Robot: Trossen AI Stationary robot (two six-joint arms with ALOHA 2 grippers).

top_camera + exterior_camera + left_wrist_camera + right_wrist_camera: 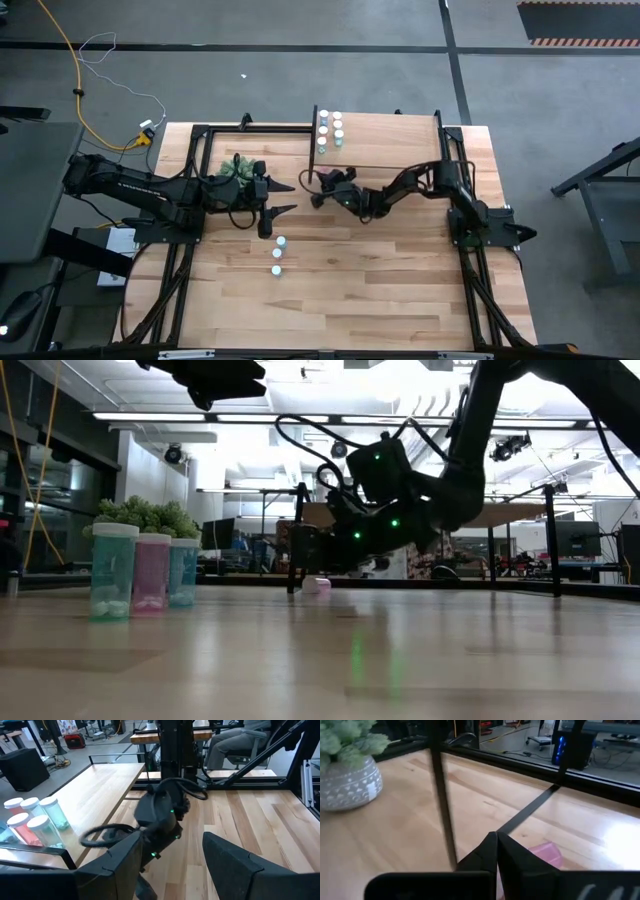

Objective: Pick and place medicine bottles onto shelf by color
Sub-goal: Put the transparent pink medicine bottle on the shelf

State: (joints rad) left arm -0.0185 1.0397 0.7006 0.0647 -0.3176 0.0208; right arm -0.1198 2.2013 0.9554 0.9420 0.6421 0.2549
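Several medicine bottles (330, 130) with white caps stand on the light-wood shelf (400, 140) at its left end. Three more (277, 256) stand in a row on the table; the low view shows them as teal, pink and bluish (152, 571). A pink bottle (546, 854) sits on the tabletop just beyond my right gripper (496, 839), which is shut and low beside the shelf's left black support (442, 795). My left gripper (279, 200) hovers open near the plant, pointing at the right gripper (160, 820). My right gripper is shut, with its fingertips close in front of the pink bottle (316, 585). The right finger (520, 857) hides the bottle's near side, so I cannot tell whether the gripper touches it.
A bushy green plant in a white patterned pot (345, 765) stands at the shelf's left (238, 168), close to the left arm. The shelf's left black support stands beside the right gripper. Bare tabletop (380, 280) spreads toward the near edge. A seated person's legs (235, 740) show beyond the table.
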